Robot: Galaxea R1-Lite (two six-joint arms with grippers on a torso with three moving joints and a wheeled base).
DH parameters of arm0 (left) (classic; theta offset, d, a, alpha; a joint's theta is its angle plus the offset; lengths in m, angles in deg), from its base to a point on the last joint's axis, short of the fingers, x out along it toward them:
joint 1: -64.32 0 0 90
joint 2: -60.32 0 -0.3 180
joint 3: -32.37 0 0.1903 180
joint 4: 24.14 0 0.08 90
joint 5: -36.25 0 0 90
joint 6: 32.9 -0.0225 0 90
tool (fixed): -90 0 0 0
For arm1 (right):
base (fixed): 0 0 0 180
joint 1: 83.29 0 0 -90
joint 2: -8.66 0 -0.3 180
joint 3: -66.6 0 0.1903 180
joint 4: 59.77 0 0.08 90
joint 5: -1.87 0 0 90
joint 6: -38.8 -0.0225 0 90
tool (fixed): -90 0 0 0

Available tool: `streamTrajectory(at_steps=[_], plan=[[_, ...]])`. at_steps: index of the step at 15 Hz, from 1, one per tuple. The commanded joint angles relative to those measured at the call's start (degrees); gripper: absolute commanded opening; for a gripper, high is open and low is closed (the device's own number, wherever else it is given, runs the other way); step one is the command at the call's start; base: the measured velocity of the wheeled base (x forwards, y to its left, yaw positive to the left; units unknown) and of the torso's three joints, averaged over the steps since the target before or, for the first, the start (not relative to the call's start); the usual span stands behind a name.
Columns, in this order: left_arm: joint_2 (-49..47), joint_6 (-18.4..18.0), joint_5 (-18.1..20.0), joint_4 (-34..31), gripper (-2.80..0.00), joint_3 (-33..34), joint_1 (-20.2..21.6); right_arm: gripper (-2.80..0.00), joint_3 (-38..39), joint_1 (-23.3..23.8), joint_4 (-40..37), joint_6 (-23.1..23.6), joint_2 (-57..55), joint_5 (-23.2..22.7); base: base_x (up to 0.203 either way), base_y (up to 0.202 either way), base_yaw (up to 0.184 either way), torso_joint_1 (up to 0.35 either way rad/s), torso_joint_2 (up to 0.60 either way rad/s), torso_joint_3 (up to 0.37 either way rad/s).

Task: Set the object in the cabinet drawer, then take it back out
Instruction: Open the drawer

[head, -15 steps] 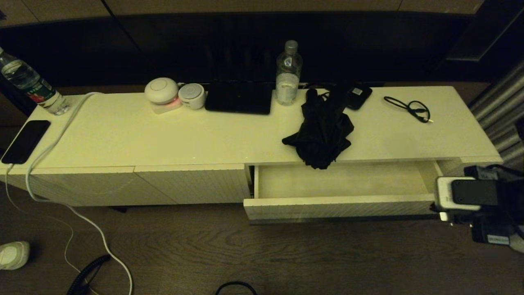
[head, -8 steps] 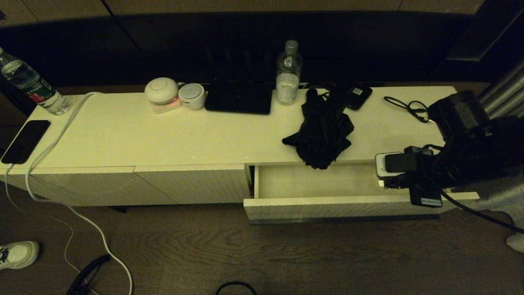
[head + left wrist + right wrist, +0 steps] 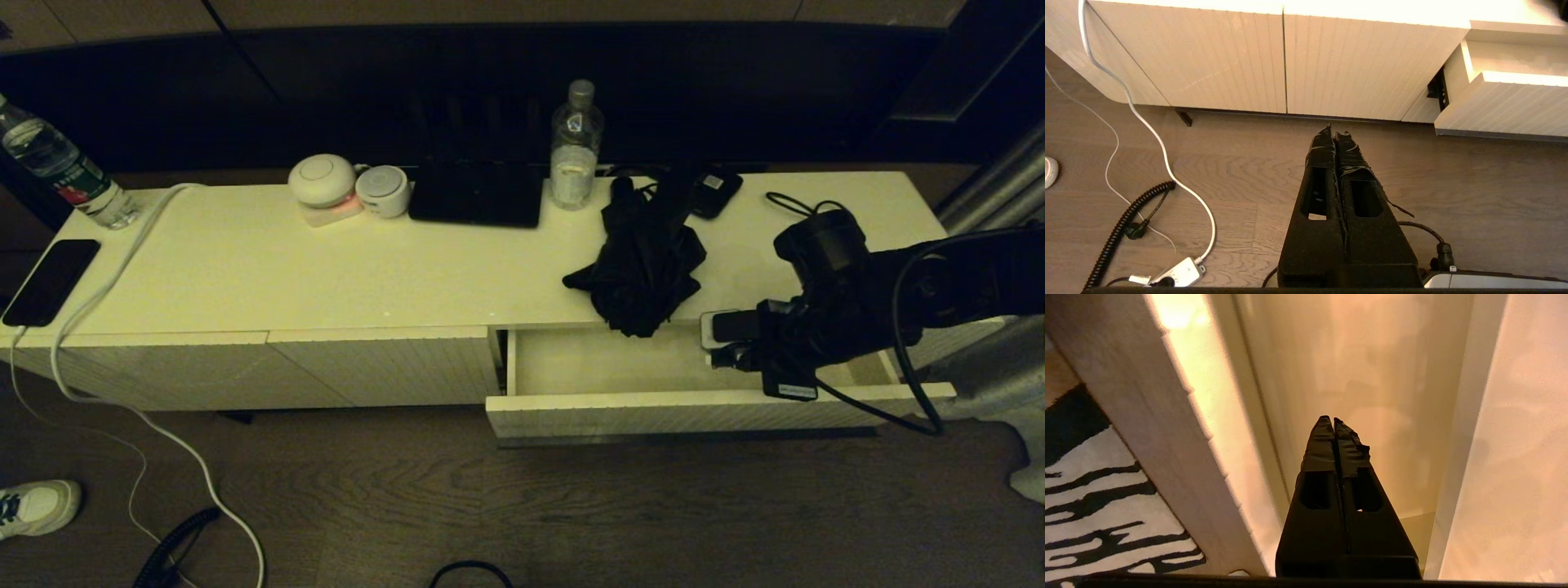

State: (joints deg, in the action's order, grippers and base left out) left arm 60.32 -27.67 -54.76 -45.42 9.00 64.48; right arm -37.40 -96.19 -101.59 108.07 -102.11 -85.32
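Nearest the robot lies a wood-grain floor [image 3: 571, 506], carrying a white cable [image 3: 204, 482], a coiled black cord [image 3: 175, 535] and a white shoe [image 3: 37, 506] at its left edge. The left gripper [image 3: 1336, 131] hangs low over this floor in front of the ribbed cabinet panels [image 3: 1274, 61], its two fingers pressed together and holding nothing. Beyond the floor, the cabinet drawer [image 3: 686, 412] stands pulled out at the right half of the cabinet; its pale interior shows bare, with the front panel forming the near boundary. The right gripper [image 3: 1333, 419] sits over the drawer's right portion, fingers closed together with nothing between them, and the right arm [image 3: 849, 302] reaches in from the right. On the cabinet top [image 3: 326, 269], the umbrella [image 3: 645, 261] lies at the front edge directly above the drawer, its fabric overhanging that edge slightly, apart from the right gripper. Open surface lies on either side of the umbrella. Along the rear edge stand two round white devices [image 3: 347, 189], a dark flat slab [image 3: 476, 196], a clear water bottle [image 3: 575, 147], a small black device with a white label [image 3: 714, 192] and a thin black cable [image 3: 788, 200]. At the left corner rest a phone [image 3: 49, 282] and a second bottle [image 3: 61, 167].
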Motion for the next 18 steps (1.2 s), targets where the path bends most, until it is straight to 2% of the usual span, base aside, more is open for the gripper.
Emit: streamTrajectory(at_steps=[1,8,10,12,18], plan=[[0.09,0.04,-0.04,0.02,-2.80,0.00,0.02,-2.80,-0.97,0.21,1.01,0.43,-2.40,0.01,0.000,0.000,0.000,0.000,0.00,0.000],[0.09,0.04,-0.04,0.02,-2.80,0.00,0.02,-2.80,-0.57,0.51,1.94,0.43,-2.08,-0.08,0.000,0.000,0.000,0.000,0.00,0.000],[0.09,0.04,-0.04,0.02,-2.80,0.02,0.02,-2.80,2.72,0.13,1.64,-0.25,-0.39,-0.15,0.000,0.000,0.000,0.000,0.00,0.000],[0.09,0.04,-0.04,0.02,-2.80,0.00,0.02,-2.80,6.55,-0.80,2.15,-3.29,0.57,-0.24,0.000,0.000,0.000,0.000,0.00,0.000],[0.09,0.04,-0.04,0.02,-2.80,0.00,0.02,-2.80,16.25,-1.33,4.46,-4.14,3.57,-0.41,0.000,0.000,0.000,0.000,0.00,0.000]])
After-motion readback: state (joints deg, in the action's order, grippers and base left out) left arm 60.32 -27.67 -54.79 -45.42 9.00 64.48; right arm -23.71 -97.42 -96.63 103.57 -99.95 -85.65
